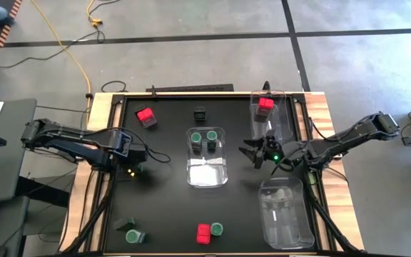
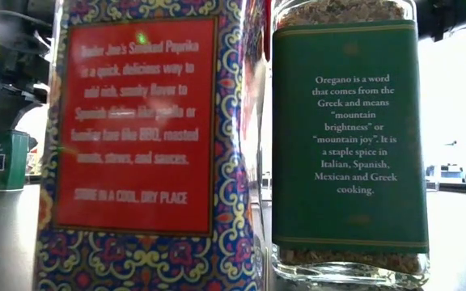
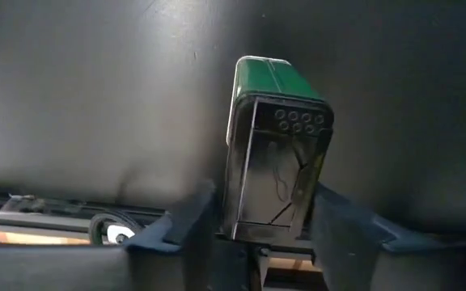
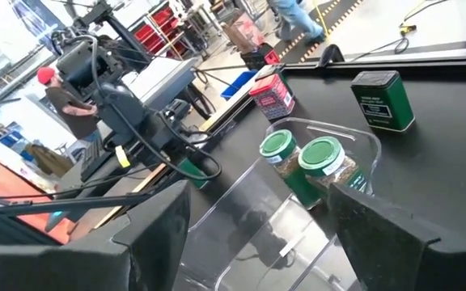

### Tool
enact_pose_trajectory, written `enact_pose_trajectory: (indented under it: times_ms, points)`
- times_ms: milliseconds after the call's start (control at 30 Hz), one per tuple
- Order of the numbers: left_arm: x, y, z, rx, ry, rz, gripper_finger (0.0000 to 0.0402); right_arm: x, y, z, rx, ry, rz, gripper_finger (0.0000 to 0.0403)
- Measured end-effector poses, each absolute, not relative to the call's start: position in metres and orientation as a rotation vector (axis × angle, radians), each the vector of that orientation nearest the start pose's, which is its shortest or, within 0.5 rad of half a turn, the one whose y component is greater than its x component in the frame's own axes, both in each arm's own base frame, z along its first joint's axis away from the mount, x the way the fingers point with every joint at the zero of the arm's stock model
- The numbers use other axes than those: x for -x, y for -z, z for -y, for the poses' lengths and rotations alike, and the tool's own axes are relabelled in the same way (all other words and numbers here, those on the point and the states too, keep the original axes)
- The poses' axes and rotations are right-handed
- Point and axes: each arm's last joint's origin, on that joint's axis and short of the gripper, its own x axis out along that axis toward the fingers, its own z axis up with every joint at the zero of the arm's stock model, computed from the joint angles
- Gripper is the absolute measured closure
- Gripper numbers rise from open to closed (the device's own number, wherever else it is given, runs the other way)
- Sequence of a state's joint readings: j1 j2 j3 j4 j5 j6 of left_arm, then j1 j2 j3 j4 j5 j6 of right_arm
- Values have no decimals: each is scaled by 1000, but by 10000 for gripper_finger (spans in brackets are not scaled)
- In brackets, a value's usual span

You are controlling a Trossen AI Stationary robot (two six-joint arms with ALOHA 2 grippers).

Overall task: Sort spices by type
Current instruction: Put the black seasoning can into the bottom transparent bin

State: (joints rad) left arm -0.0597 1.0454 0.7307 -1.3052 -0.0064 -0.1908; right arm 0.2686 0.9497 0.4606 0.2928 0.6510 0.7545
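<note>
Sorting looks well under way but unfinished: two green-topped jars [image 1: 205, 135] stand in the middle bin [image 1: 207, 171], one red box [image 1: 265, 103] sits in the far right bin [image 1: 282, 114], and the near right bin [image 1: 285, 218] holds no spice that can be made out. Left loose on the bench [image 1: 166, 207] are a red box [image 1: 145, 116], a dark tin [image 1: 200, 113], a red box beside a green jar [image 1: 210, 232] at the near edge, and a dark tin with a jar [image 1: 130, 233] at the near left. The left gripper [image 3: 257, 230] is closed on a dark green tin [image 3: 275, 149] at the bench's left edge, while the right gripper [image 1: 254, 152] hovers wide and empty between the middle and right bins.
</note>
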Motion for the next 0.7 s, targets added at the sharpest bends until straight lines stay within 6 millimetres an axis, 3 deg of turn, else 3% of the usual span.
enact_pose_trajectory:
  times_ms: [100,200,367,533,700]
  points:
    - [-134,-217,8,121,-139,-1614,279,-198,-238,-35,-655,431,-23,85]
    - [-138,-224,9,172,-154,-1591,281,-196,-239,-35,-653,429,-20,85]
    - [-151,-253,10,244,-185,-1456,281,-187,-252,-33,-603,408,18,85]
    - [-183,-293,10,313,-254,-1334,281,-174,-284,-31,-536,319,7,86]
    - [-242,-324,13,307,-292,-1268,281,-162,-318,-39,-449,213,-183,96]
